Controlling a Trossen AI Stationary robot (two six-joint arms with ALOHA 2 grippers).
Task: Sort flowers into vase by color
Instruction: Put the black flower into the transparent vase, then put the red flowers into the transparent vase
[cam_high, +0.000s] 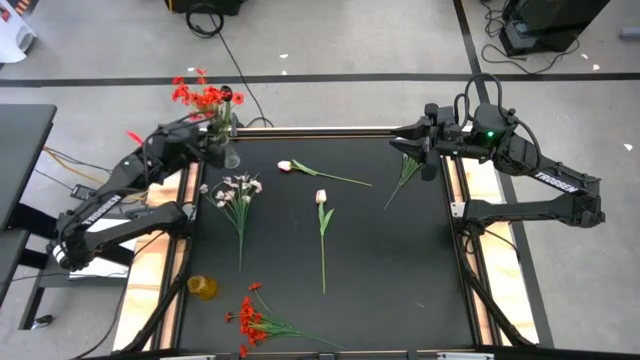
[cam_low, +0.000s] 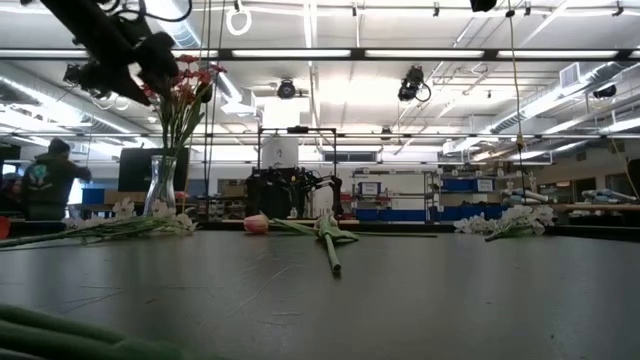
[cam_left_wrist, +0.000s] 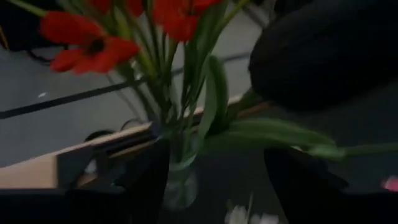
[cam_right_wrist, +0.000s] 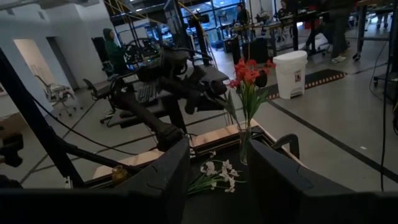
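A clear glass vase (cam_high: 229, 150) stands at the table's far-left corner with red flowers (cam_high: 200, 95) upright in it; it also shows in the low view (cam_low: 165, 185). My left gripper (cam_left_wrist: 217, 186) is open at the vase top, with the red flowers' stems (cam_left_wrist: 180, 106) in front of its fingers, untouched. Lying flat on the table are a white spray (cam_high: 238, 190), two pink tulips (cam_high: 285, 165) (cam_high: 321, 197), a red spray (cam_high: 250, 315) and a second white spray (cam_high: 405, 178). My right gripper (cam_high: 418, 150) hovers open above that second spray.
A small yellow object (cam_high: 202, 287) sits near the table's left edge, close to the red spray. Wooden rails run along the left (cam_high: 180, 200) and right (cam_high: 455, 190) edges. Bare black tabletop lies toward the near right (cam_high: 410, 270). A person (cam_low: 50, 180) stands in the room beyond.
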